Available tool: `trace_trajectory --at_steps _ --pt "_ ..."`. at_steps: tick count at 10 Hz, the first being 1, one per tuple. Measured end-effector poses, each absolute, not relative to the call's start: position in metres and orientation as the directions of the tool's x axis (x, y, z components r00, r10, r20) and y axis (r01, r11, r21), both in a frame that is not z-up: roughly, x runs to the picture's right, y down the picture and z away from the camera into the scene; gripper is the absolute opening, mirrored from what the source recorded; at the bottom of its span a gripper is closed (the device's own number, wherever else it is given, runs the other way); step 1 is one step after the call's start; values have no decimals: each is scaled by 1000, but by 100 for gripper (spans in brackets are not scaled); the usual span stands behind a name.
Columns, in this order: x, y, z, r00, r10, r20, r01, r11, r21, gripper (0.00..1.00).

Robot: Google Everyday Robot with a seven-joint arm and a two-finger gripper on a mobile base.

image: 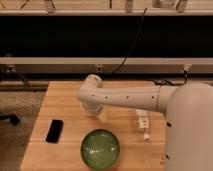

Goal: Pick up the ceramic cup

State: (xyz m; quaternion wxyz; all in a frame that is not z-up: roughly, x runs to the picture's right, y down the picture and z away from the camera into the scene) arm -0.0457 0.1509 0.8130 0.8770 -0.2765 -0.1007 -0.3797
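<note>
The gripper (96,113) hangs under the bend of a white arm (125,97) speckled with small dark dots, low over a light honey-coloured wooden table (65,100). Just beside it, towards the front, shows a pale cream-white piece, apparently the ceramic cup (103,117). In front of the gripper stands a glossy green bowl (100,148), darker green at its rim. Off to one side lies a flat black phone (54,130); to the other, a white bottle (142,122) with faint markings. Beyond it, a black cable (131,47) crosses a dark backdrop.
</note>
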Motion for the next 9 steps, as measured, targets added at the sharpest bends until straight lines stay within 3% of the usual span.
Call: trace_trajectory --at_steps 3,7,9 --pt "-44 152 814 692 -610 387 721 556 -414 51" --pt "-43 153 816 691 -609 389 722 552 -417 38" --pt "-45 149 814 685 -615 391 728 556 -402 18"
